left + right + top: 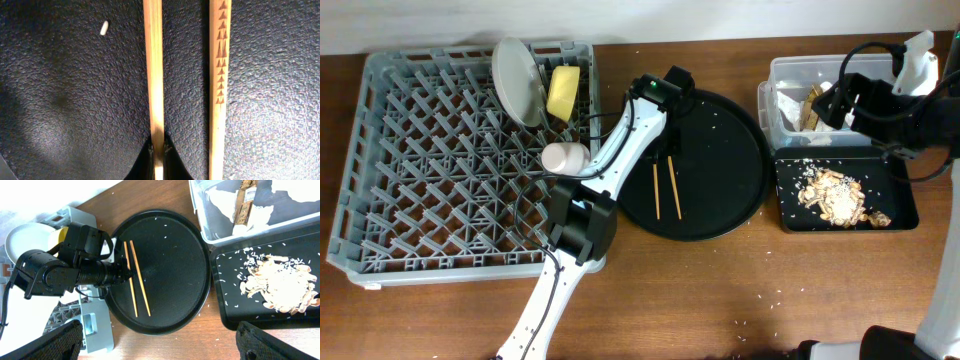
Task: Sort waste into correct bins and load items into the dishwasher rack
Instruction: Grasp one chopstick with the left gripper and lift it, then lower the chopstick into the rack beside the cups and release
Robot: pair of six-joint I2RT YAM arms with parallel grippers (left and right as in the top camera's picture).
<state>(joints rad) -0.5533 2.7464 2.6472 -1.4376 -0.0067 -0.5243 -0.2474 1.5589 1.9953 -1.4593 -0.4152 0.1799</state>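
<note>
The left fingers [142, 169] pinch one wooden chopstick [154, 75] at its far end. It lies parallel to the second chopstick [220, 75], both running toward the near edge of the round black tray [720, 130]. The right fingers [276, 341] are spread wide.

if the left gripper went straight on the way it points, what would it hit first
The round black tray, right under the chopstick the left gripper pinches; depth is hard to judge.
</note>
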